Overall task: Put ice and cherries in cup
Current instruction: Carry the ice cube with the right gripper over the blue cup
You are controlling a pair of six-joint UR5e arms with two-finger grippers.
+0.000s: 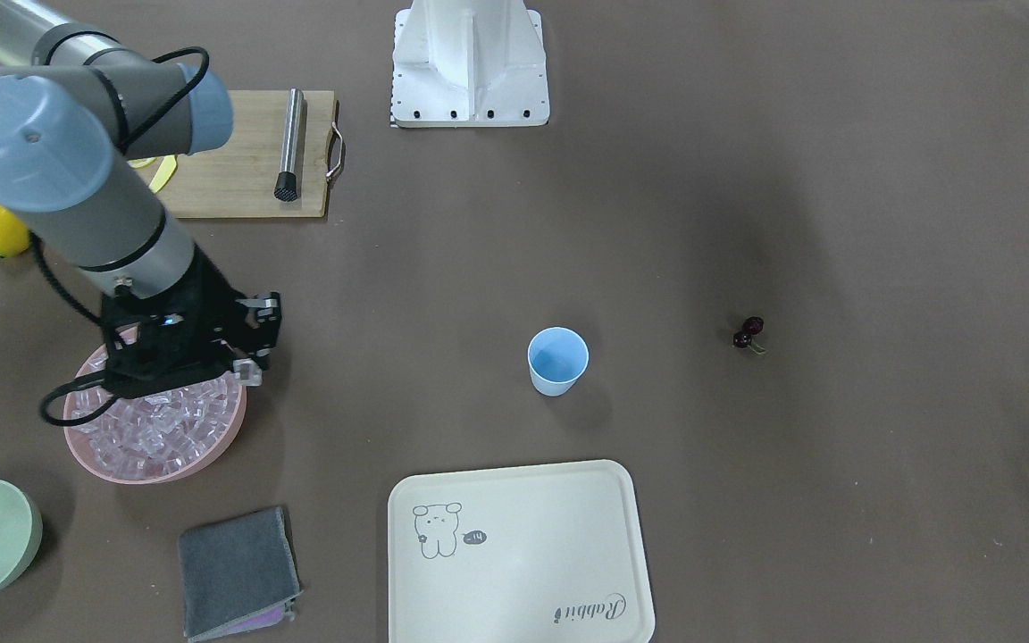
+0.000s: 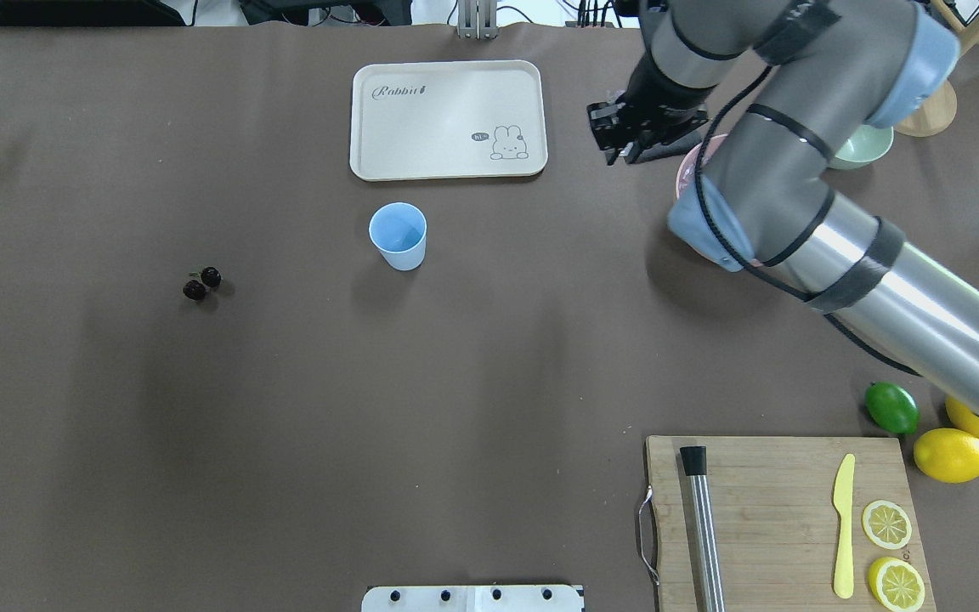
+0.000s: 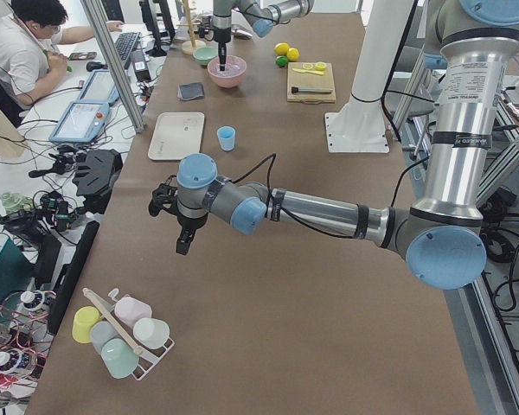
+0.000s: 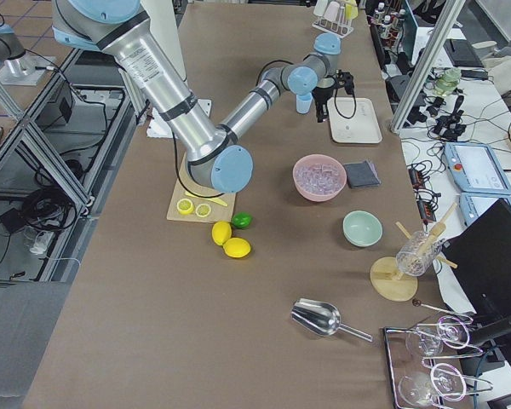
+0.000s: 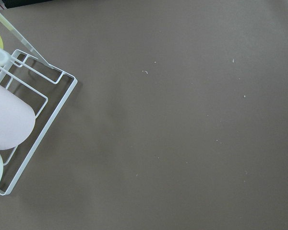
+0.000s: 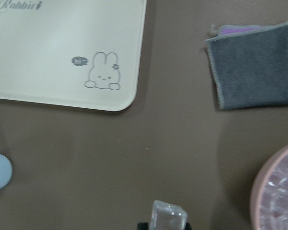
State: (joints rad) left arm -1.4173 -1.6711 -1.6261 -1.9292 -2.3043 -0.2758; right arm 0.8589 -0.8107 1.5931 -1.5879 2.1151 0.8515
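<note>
The front-facing camera looks steeply down from across the table [image 1: 747, 179], and the overhead one looks from behind the robot. Both share the cup [image 1: 557, 361] and tray [image 1: 532, 554], turned end for end. Side cameras look along the table from either end. The right wrist camera hangs close over the right end effector [image 1: 246, 368], with the tray ahead and to its left. The left wrist camera looks straight down, a wire rack [image 5: 38, 129] near the left end effector [image 3: 183, 244].

Clear, glassy ice cube [image 6: 169, 215] gripped by the right gripper [image 1: 245, 366], just beside a smooth pink plastic bowl [image 1: 153, 476]. Ahead of the gripper: a satin-finish cream tray [image 6: 53, 48] and a nubby grey cloth [image 6: 252, 64]. To its side: a pale blue plastic cup [image 1: 557, 377] on the matt brown tabletop [image 1: 791, 500].
</note>
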